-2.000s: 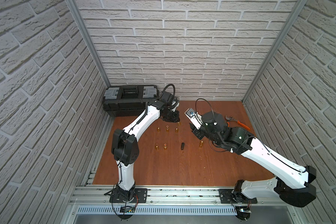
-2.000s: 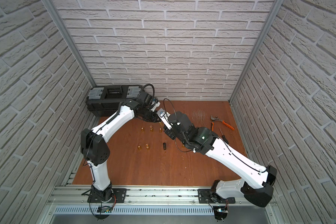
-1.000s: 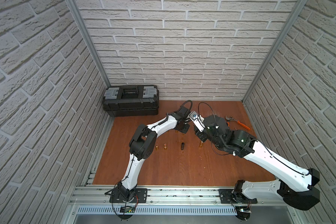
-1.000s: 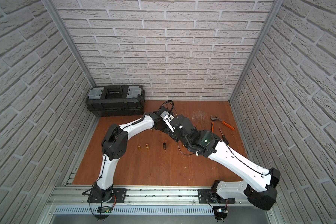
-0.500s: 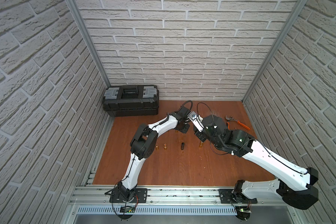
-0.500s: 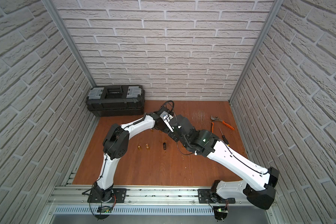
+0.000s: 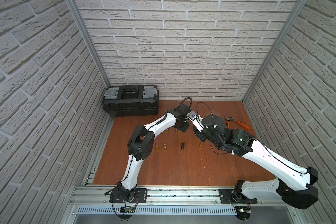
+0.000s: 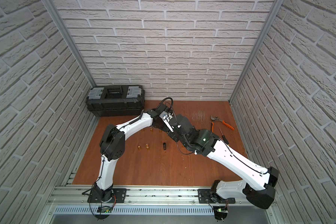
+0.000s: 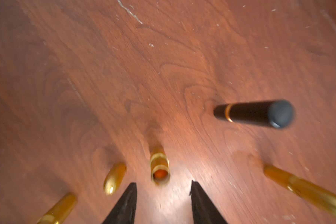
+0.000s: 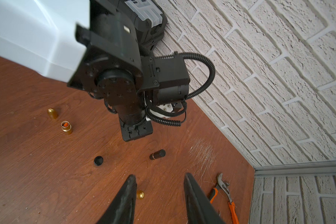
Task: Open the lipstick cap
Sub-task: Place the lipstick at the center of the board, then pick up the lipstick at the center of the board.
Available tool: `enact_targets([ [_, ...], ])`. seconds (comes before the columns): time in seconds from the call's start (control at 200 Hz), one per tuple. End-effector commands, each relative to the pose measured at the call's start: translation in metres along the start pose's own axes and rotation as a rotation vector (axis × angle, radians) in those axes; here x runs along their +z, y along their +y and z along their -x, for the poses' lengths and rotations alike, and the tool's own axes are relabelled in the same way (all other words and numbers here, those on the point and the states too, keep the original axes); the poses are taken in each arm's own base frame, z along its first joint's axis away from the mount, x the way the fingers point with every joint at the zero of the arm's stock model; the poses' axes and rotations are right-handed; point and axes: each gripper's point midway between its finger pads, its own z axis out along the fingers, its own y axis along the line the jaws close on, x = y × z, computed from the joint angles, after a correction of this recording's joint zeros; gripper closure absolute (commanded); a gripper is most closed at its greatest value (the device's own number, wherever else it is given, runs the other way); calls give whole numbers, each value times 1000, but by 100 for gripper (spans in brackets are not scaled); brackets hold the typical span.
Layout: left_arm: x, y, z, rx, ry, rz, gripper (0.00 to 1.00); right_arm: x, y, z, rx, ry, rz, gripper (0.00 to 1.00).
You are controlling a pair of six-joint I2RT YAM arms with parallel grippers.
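While near uncapped lipstick point(image 9: 159, 167) — L fingers point(image 9: 126, 209) apart

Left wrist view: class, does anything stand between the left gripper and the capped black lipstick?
Nothing visible does. From the left gripper, jaws apart and empty, bare table runs diagonally to the black lipstick. The uncapped gold lipstick stands straight ahead of the jaws, off that line.

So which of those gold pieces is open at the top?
The banded gold tube just ahead of the left gripper: orange shows in its open mouth, unlike the round-topped gold cap beside it.
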Motion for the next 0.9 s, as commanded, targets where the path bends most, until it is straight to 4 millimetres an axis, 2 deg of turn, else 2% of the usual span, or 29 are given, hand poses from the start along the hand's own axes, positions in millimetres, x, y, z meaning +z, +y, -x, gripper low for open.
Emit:
enact_targets([
  [0.0,-56,-3,-3,-20,-11,-33,51,-11,-5,18,55,-70,11,58],
  [0.145,-74,-10,-30,-45,34,-42,48,-6,-3,26,53,-72,16,58],
  [0.265,-69,-23,-58,-11,93,-45,49,-4,-2,31,53,-89,18,57],
  [0.38,-60,-33,-76,12,123,-38,49,-2,0,33,57,-95,20,57],
  [0.615,-49,-55,-86,77,141,-21,49,4,4,29,59,-80,28,57],
  [0.895,-28,-62,-99,122,207,17,49,10,8,21,49,-53,24,57],
])
